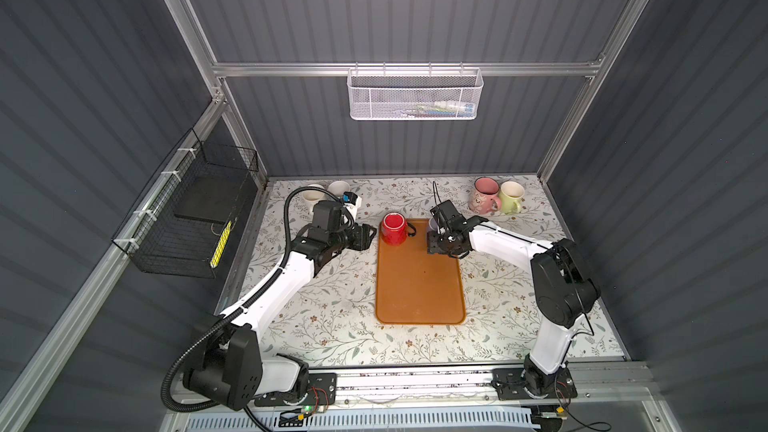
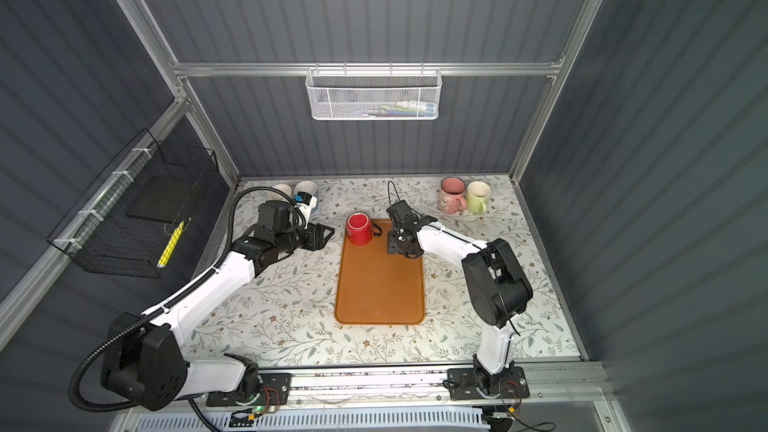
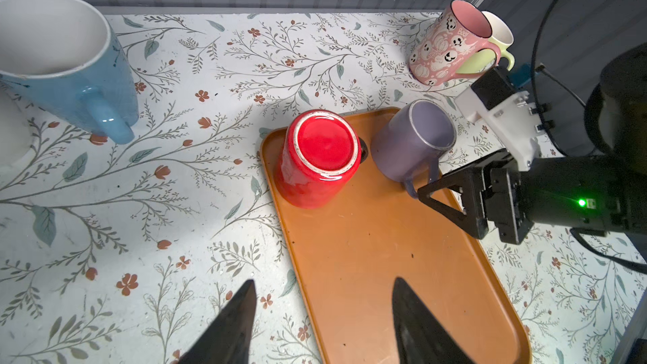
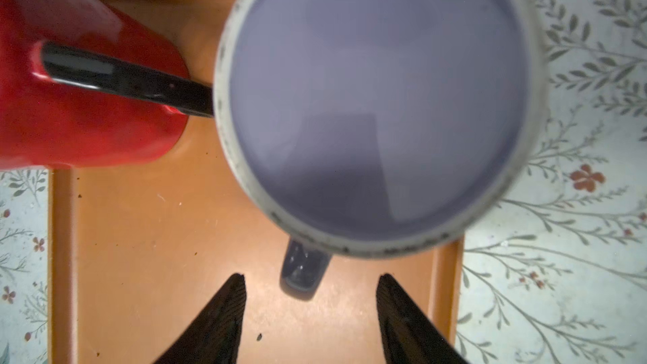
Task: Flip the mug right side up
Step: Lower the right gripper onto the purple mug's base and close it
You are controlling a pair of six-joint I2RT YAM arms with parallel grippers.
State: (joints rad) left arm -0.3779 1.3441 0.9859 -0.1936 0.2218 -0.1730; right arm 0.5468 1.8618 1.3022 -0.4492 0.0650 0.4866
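top views: red mug [image 1: 394, 228] sits base-up at the tray's [image 1: 419, 284] far left corner. left gripper [image 1: 371, 238] hangs just off the tray's left edge, beside the mug, not touching. right gripper [image 1: 434, 245] is over the far right corner.
left wrist: I see the red mug's unglazed foot ring [image 3: 327, 141] facing up, so it's not flipped. purple mug [image 3: 413, 141] next to it looks base-up. left fingers [image 3: 232, 327] are spread, nothing between them.
right wrist: right jaws apart and empty. purple handle [image 4: 303, 271] is just ahead of the tips, no contact that I can see.
progress: my read is purple not sorted yet, red not started. left to do: grasp, lift, invert, set down on the tray.
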